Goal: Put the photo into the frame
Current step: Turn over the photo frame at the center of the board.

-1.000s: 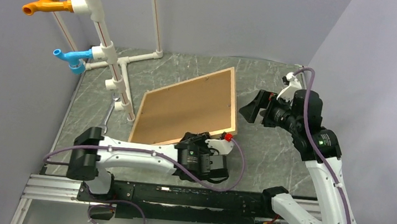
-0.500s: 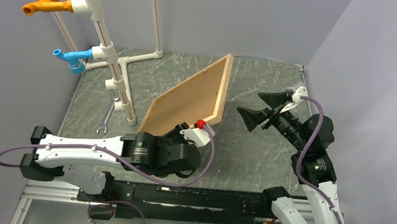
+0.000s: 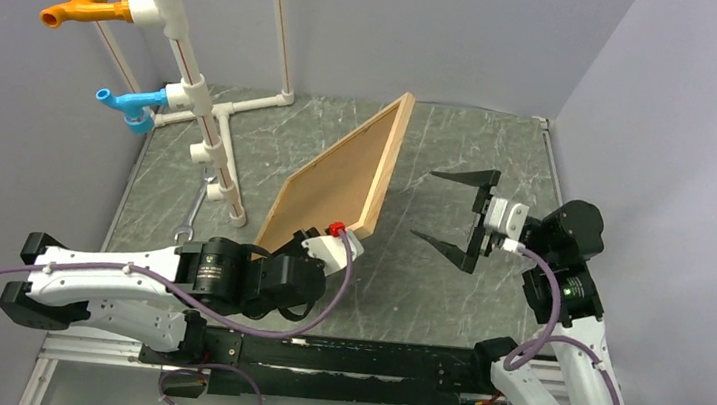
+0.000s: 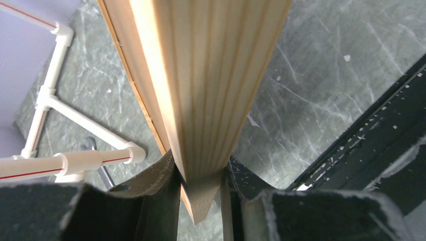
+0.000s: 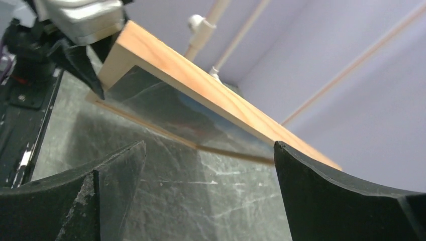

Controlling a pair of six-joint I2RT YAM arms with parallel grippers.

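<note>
The left hand (image 3: 318, 246) clamps the frame (image 3: 342, 176) by its corner, tilted up on edge. The right hand (image 3: 425, 205), spread wide, faces it, apart. Seemingly a turning-over step; next, the right hand should steady the free side.

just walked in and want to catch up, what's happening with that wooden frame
The left arm's fingers are clamped on the near corner of the large light-wood picture frame. They hold it tipped steeply on edge, with its brown back turned toward the white pipe rack. The right arm's fingers stand wide open beside the frame's glossy front, not touching it.
</note>
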